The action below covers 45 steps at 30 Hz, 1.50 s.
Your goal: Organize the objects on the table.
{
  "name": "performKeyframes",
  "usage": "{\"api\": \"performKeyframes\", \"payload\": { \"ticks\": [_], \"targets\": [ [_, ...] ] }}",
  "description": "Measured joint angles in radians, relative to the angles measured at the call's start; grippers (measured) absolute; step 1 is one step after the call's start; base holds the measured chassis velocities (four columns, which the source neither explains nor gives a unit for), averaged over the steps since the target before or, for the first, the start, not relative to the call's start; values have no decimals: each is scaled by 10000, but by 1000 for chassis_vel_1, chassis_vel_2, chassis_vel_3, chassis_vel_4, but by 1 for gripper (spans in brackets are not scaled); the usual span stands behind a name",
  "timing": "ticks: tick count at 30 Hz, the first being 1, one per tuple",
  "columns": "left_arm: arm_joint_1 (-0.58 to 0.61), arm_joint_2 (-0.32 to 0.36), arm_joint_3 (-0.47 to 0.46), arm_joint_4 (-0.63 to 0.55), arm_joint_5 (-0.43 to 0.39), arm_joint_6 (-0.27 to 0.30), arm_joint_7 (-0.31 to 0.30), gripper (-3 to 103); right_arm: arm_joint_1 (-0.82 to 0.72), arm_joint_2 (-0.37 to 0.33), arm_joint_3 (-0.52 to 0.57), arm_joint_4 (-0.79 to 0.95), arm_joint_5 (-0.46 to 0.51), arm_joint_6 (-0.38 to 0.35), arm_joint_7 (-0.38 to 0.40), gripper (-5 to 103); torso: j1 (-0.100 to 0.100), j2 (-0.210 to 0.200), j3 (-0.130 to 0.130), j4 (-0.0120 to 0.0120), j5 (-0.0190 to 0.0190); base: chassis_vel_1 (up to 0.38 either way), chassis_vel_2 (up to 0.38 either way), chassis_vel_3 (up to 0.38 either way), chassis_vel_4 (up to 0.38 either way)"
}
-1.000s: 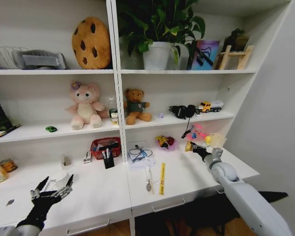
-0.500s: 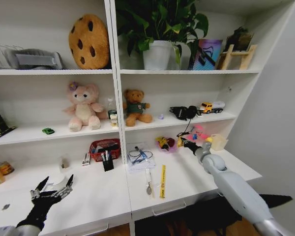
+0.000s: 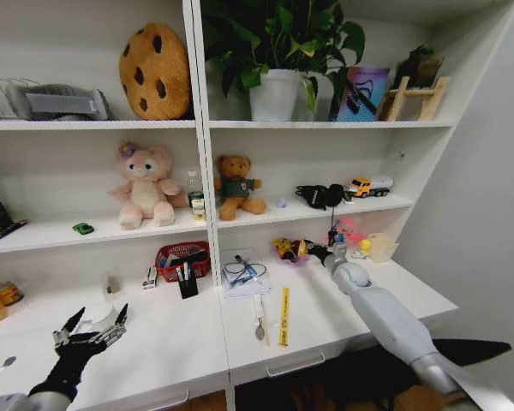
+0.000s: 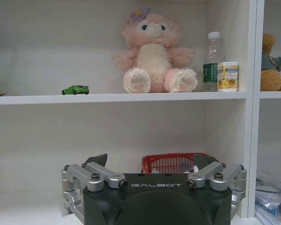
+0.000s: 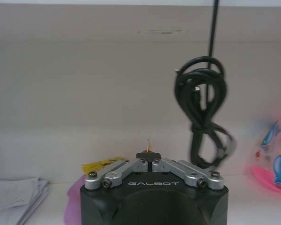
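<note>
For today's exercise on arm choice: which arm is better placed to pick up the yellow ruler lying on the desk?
Probably the right. The right gripper is extended over the desk's right half, where the yellow ruler lies; the left gripper hovers open at the far left.

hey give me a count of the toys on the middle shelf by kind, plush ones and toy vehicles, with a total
Plush toys: 2, the pink plush and the brown teddy bear.
Toy vehicles: 2, the green toy car and the yellow toy truck.
Total: 4.
</note>
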Motion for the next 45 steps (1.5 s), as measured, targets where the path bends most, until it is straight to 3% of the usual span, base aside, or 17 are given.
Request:
{"api": "performKeyframes", "payload": {
  "ticks": [4,6,7,11,16,19,20,22,27,29,30,32,33,34,36,40,45],
  "targets": [
    [0,1,0,0,0,0,0,100,196,261,-232,-706,-364,917,263,-2,0,0,1,0,3,0,0,0,0],
    [0,0,0,0,0,0,0,100,277,521,-360,-1135,-416,1528,466,3,1,-1,2,7,4,0,0,0,0],
    [0,0,0,0,0,0,0,100,218,575,-367,-1134,-295,1653,455,14,1,-2,1,8,1,0,0,0,0],
    [0,0,0,0,0,0,0,100,-37,665,-281,-1025,-108,1876,169,25,1,-1,1,1,4,0,0,0,0],
    [0,0,0,0,0,0,0,100,-891,343,294,146,16,1784,-404,47,1,-1,1,6,4,0,0,0,0],
    [0,1,0,0,0,0,0,100,-1177,183,515,551,-4,1646,-577,47,1,-1,1,3,2,0,0,0,0],
    [0,1,0,0,0,0,-2,100,-1775,-115,1000,1326,10,1275,-685,58,0,-2,0,3,2,0,0,0,0],
    [0,1,0,0,0,0,0,100,-3177,-617,1942,2783,16,664,-369,70,0,-1,-1,-7,8,0,0,0,0],
    [0,0,0,0,0,0,0,100,-4955,-1081,3302,4908,-87,398,276,86,-1,0,-2,3,-1,0,0,0,0],
    [-1,0,0,0,1,0,5,100,-5476,-1153,3776,5444,-53,328,305,86,0,0,-1,10,4,0,0,0,0],
    [0,0,0,0,0,0,0,100,-6798,-1197,4844,6589,39,254,262,96,0,0,-2,10,2,0,0,0,0],
    [0,0,0,0,0,0,0,100,-6798,-1197,4844,6589,39,254,262,96,0,0,-2,10,2,0,0,0,0],
    [0,0,0,0,0,0,-1,100,-7945,-1078,5747,7491,76,208,232,99,-1,0,-2,-4,3,0,0,0,0],
    [-1,0,0,0,0,0,0,100,-10058,-588,7464,9268,-31,131,172,100,-1,1,-3,1,-2,0,0,0,0],
    [0,0,0,0,0,0,-2,100,-11307,-224,8054,9806,-474,552,-100,100,-2,1,-2,-1,3,0,0,0,0],
    [-1,0,1,0,0,0,5,100,-12565,258,8438,10087,-1269,1442,-578,100,-2,1,-2,2,2,0,0,0,0],
    [0,0,0,0,0,0,1,100,-13426,1051,8363,10749,-1696,1738,-644,100,-2,1,-1,4,0,0,0,0,0]
  ]
}}
